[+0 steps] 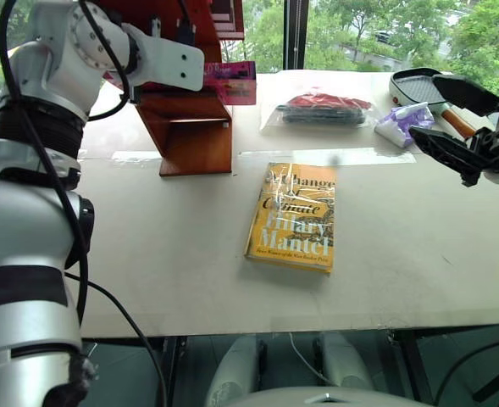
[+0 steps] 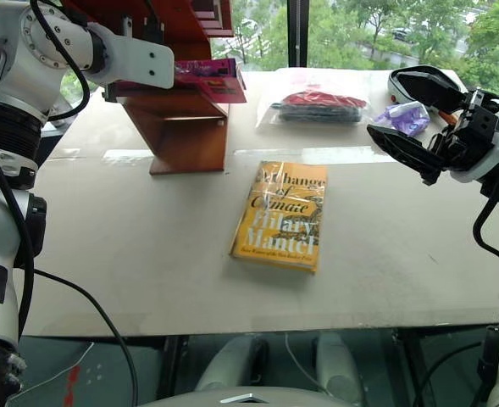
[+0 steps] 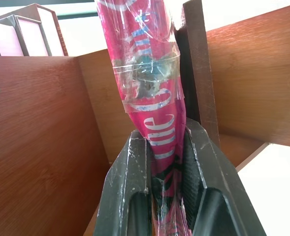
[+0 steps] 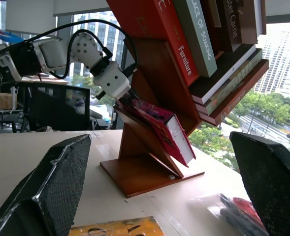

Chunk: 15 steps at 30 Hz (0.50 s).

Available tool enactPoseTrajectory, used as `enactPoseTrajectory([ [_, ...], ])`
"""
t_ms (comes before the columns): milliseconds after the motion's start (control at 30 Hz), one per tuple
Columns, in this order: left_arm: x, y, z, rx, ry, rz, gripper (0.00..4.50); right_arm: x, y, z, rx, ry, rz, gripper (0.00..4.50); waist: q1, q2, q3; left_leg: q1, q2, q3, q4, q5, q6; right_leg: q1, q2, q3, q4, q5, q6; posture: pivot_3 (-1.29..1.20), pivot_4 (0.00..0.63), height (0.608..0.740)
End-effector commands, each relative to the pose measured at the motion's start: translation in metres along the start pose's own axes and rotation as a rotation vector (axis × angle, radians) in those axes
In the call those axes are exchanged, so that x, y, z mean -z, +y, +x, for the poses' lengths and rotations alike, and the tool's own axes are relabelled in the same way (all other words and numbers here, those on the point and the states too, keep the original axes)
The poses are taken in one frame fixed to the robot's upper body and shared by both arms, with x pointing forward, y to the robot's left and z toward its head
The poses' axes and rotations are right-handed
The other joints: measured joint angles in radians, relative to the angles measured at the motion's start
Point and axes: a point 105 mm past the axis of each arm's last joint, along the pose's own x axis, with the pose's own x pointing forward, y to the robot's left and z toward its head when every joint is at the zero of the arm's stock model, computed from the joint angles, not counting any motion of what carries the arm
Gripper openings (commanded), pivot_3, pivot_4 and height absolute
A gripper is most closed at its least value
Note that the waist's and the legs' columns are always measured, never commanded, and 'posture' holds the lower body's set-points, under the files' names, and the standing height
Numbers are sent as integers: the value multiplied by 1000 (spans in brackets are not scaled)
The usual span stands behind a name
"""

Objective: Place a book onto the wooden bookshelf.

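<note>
— Nearest the head camera, what lies on the table (image 1: 164,280)?

— Closest is the yellow-orange book (image 1: 292,218), flat on the pale tabletop with its cover up, wrapped in glossy plastic. Nothing touches it.

— And the pink book (image 4: 163,129)?

— It is up at the wooden bookshelf (image 1: 194,127), at about eleven o'clock from the yellow-orange book. The left gripper (image 3: 164,162) has its two black fingers pressed onto the book's covers, pinching it between them. In the left wrist view the wrapped pink spine runs straight out from between the fingers, with brown shelf panels on both sides. In the right wrist view the book lies tilted along the slanted lower shelf board, page edges facing outward. Whether it already rests fully on the board I cannot tell.

— Where is the right gripper (image 2: 410,114)?

— It hovers above the table's right edge, at about two o'clock from the yellow-orange book, fingers spread wide and holding nothing.

— Anything else on the table?

— At twelve o'clock from the yellow-orange book lies a clear bag (image 1: 321,110) with red and dark contents. Further right, at about one o'clock, sits a small purple packet (image 1: 404,123), and just beyond it a dark pan-like item (image 1: 423,85) with a brown handle. Upper shelves of the unit hold leaning books (image 4: 199,34).
</note>
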Motion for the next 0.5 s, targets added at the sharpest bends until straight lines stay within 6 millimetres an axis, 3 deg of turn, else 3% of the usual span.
enactPoseTrajectory([
  [33, 20, -21, 5, 68, 64, -37, 277, -8, -1, 2, 26, -30, -25, 4500, 0, 1, 0, 0, 0, 0, 0, 0, 0, 0, 0, 0, 0, 0, 0, 0, 150, 740],
  [133, 21, -24, 4, 79, 54, -39, 277, -7, 1, 5, 23, -34, -22, 4500, 0, 4, -2, 0, 0, 0, 0, 0, 0, 0, 0, 0, 1, 2, -3, 0, 150, 740],
  [167, 21, -27, 3, 94, 51, -34, 1236, -7, 1, 5, 22, -36, -22, 4500, -2, 4, -2, 0, 0, 0, 0, 0, 0, 0, 0, 0, 1, 2, -2, 0, 150, 740],
  [267, 18, -27, -5, 111, 19, -53, 2532, -6, 4, 6, 12, -31, -16, 4500, -6, 3, -1, -1, 1, 2, -1, 0, 0, -3, 1, 2, 0, 2, -3, 0, 150, 740],
  [400, 2, -5, -28, 2, -80, -65, 4320, -4, 5, 3, 14, -12, -17, 4500, -2, 2, -1, -10, 1, 1, 0, 0, 1, -11, 0, 1, -1, 1, -2, 0, 150, 740],
  [500, 2, 1, -55, -66, -139, -91, 4466, -1, 4, 0, 22, 12, -16, 4500, -1, 2, -1, -28, 1, 0, 2, 1, -3, -27, 0, 0, 0, 2, -3, 0, 150, 740],
])
